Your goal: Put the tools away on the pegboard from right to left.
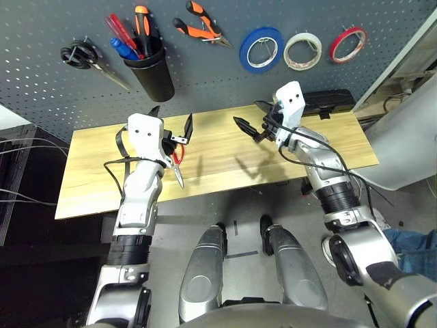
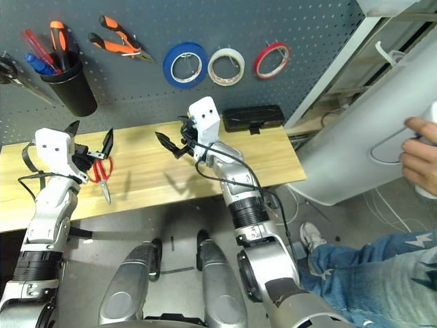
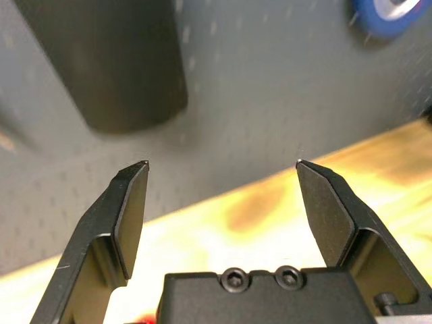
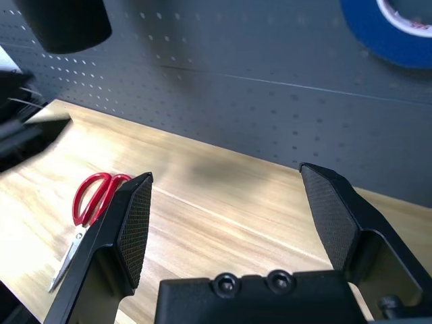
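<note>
a: from up top, the blue tape (image 1: 261,49) is on the pegboard (image 1: 205,82), the pliers (image 1: 201,24) hang next to it, and a blue screwdriver (image 1: 123,48) stands in the cup (image 1: 151,72). so i'd say three are away and it's down to the red scissors (image 1: 177,160).

b: those are flat on the table (image 1: 225,160), right under the left gripper (image 1: 171,123), which is spread wide with nothing in it. the right gripper (image 1: 251,130) hangs out over the middle of the table, also wide and empty.

a: then the next move is for the left one to come down on the scissors, pinch them and carry them to a free hook at the left.

b: from the other eye, same story; the left arm covers part of the handles, and a person's hand (image 2: 420,154) shows at the far edge.

a: left wrist?

b: its fingers (image 3: 128,209) are apart, with the cup blurred beyond. there's a sliver of red at the bottom edge, too little to tell what it is.

a: right wrist?

b: its fingers (image 4: 131,223) are apart. the scissors lie beyond one finger, the edge of a handle cut off by it. which hook is free i can't tell.
</note>
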